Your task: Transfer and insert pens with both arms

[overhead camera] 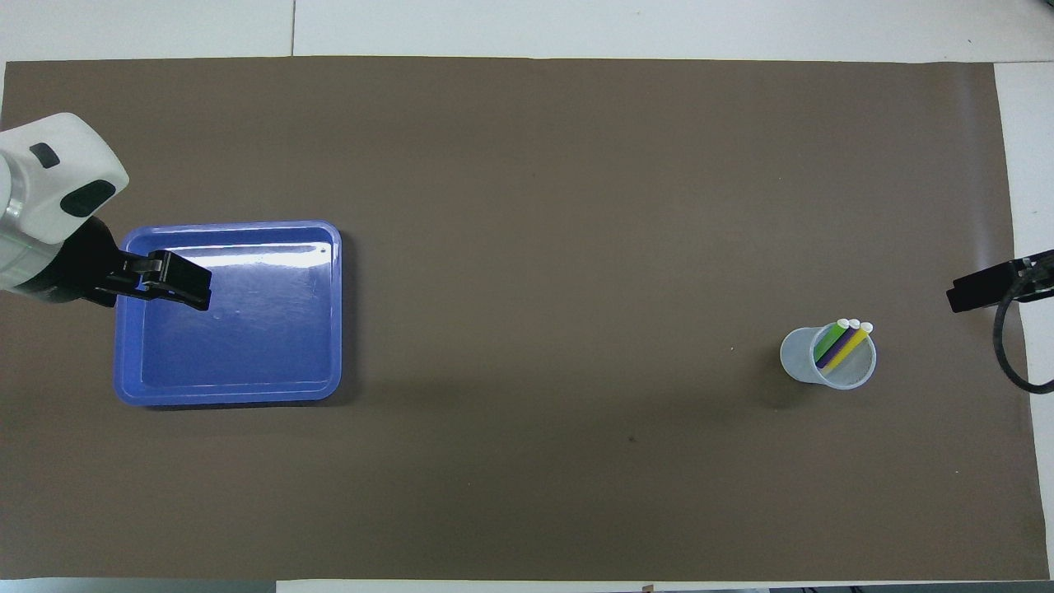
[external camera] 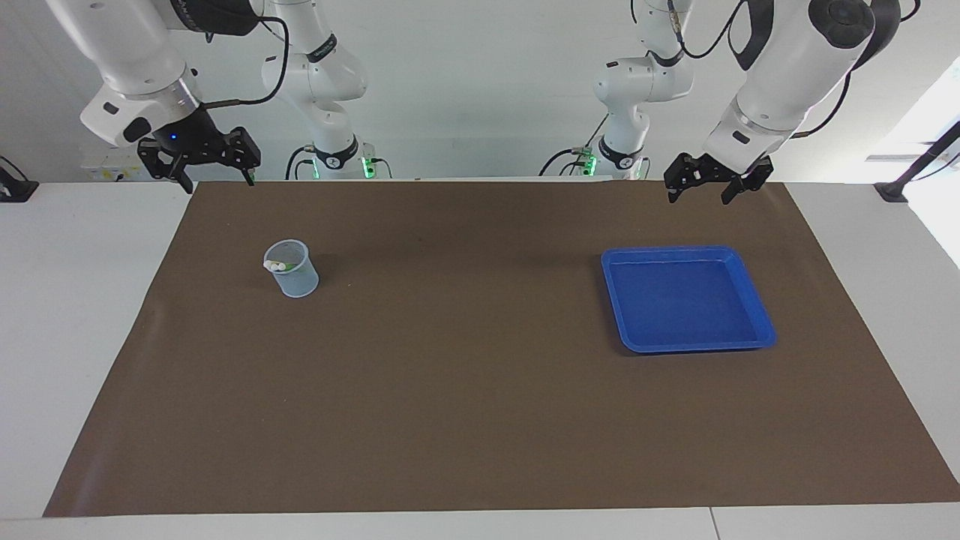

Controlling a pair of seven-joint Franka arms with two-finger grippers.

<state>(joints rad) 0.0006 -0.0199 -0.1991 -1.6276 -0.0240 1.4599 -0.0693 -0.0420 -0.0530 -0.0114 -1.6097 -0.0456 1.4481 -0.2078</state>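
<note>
Three pens (overhead camera: pixel 841 343), green, purple and yellow, lean in a clear cup (overhead camera: pixel 827 356). The left tool (overhead camera: pixel 177 282) is over a blue tray (overhead camera: pixel 239 387).
</note>
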